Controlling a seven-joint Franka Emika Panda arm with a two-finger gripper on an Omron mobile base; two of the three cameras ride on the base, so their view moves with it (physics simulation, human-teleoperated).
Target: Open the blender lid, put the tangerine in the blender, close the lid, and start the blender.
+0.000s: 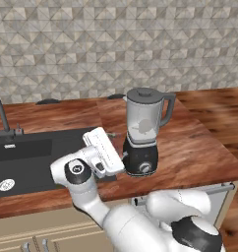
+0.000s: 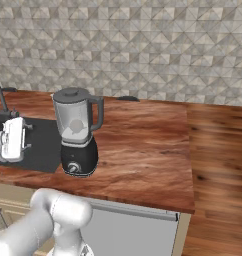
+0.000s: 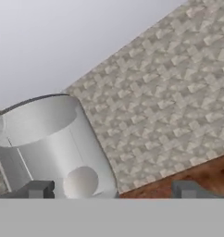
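We record the blender (image 1: 143,133) upright on the wooden counter (image 1: 199,147), just right of the black sink (image 1: 27,157), its clear grey jar seated on the rounded black base with the silver knob facing the front edge. The handle sits on the jar's right side in both base views. The blender lid (image 1: 144,92) is on the jar's rim, knob up. In the right base view the same blender (image 2: 76,132) stands just right of the sink, lid (image 2: 71,93) closed. A pale rounded shape shows through the jar wall low down in all three views; in the hand view it appears grey-white at (image 3: 80,181), and we cannot tell whether this is the tangerine or a part of the jar. The gripper (image 1: 112,134) hangs just left of the blender at about the height of the jar's bottom, above the sink's right edge, not touching it as far as we can see. In the hand view the two dark fingertips (image 3: 39,189) stand wide apart at the bottom edge with nothing between them: jaws spread, empty. That view looks up past the jar toward the tiled wall (image 3: 169,102).
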